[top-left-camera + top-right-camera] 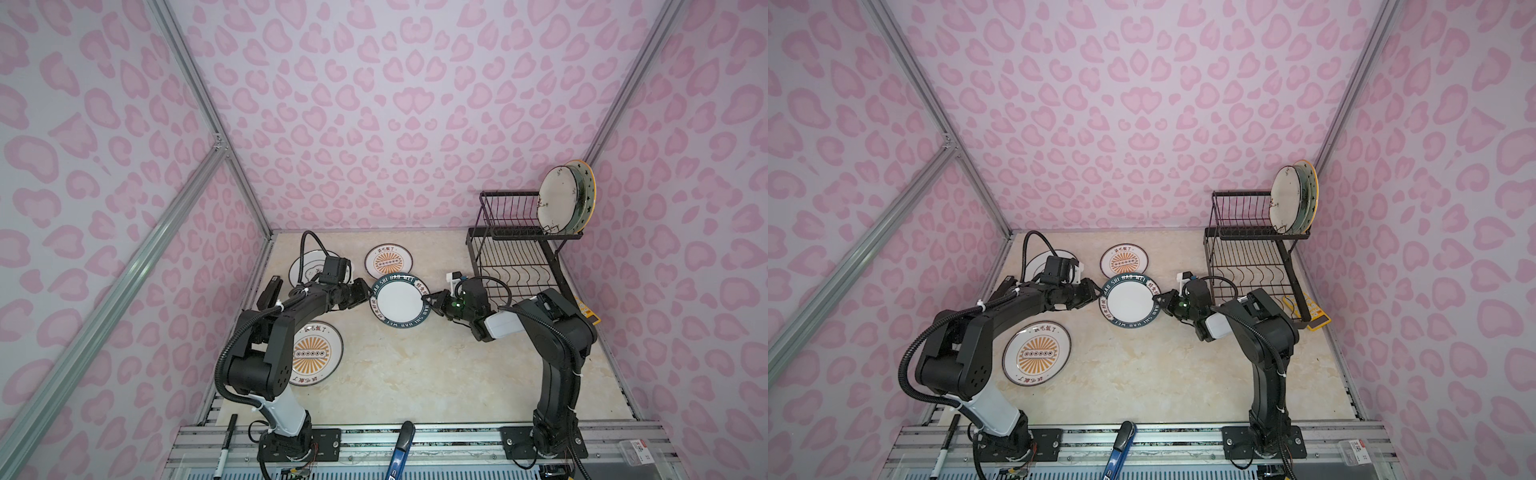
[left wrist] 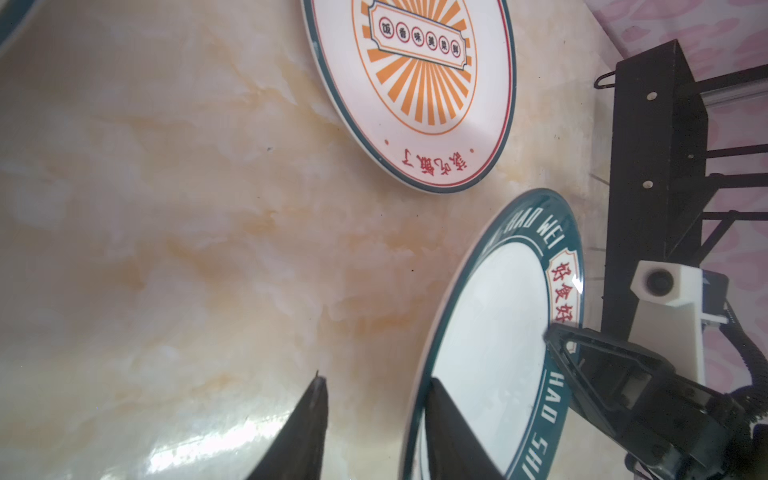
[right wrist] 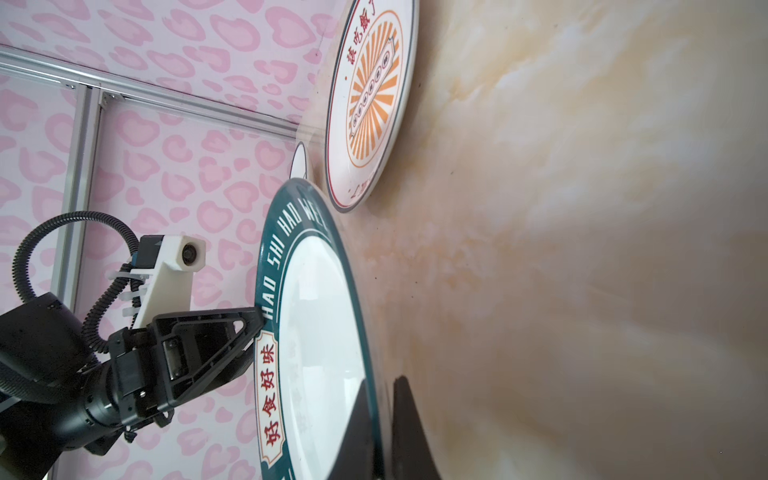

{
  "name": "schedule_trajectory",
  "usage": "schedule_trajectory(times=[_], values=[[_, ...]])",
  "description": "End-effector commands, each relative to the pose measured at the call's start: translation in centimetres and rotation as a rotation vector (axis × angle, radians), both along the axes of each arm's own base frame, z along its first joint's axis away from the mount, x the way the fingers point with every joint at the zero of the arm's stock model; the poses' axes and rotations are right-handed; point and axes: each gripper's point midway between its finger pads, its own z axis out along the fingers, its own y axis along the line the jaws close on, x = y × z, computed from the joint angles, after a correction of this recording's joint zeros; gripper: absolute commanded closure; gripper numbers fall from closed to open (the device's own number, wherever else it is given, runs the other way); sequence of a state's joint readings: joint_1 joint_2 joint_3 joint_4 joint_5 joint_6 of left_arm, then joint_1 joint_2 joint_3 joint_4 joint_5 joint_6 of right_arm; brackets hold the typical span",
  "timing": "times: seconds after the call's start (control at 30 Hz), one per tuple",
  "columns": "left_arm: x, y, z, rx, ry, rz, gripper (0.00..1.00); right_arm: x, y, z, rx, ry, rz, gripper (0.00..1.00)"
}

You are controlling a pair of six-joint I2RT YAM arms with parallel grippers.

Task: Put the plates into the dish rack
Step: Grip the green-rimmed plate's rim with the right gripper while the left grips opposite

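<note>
- Jaws of the right gripper are clamped on the lettered plate at its 3 o'clock rim, one finger on its face and one beneath. Those of the left gripper stand apart astride the 9 o'clock rim, one finger plainly clear of it.
- That plate is mid-table, with its gripped edge raised.
- To do this step well, I judge, the left jaws should back out toward 9 o'clock before the right arm swings. Then tip the plate on edge and carry it slowly to the dish rack at 2 o'clock, into a free lower slot. A one-rim pinch may let it sag.
- Mind the far sunburst plate, just beside at 12 o'clock.
- Count: four plates are on the table, namely the lettered one, the far sunburst, the near sunburst plate at 7 o'clock and the emblem plate at 10 o'clock.
- At least two stand racked up top, the cream plate and the starry plate. Whether more stand between them I cannot tell.
- One rack, two grippers.
</note>
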State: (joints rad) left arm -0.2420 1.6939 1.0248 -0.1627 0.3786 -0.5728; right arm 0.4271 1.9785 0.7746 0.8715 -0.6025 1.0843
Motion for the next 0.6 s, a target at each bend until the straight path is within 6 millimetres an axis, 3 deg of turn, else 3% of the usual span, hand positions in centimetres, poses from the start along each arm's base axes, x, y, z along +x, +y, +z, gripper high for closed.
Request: schedule_trajectory(times=[0.0,0.57], values=[[-0.1,-0.6,1.2,-0.028,-0.037,-0.050,0.58,0.4,0.2,1.9,0.036,-0.074,0.005,1.00],[-0.7,-3.3,4.1,-0.163,-0.132,-0.172,0.61,0.3,1.4,4.6,0.045,-0.152,0.047,1.00]])
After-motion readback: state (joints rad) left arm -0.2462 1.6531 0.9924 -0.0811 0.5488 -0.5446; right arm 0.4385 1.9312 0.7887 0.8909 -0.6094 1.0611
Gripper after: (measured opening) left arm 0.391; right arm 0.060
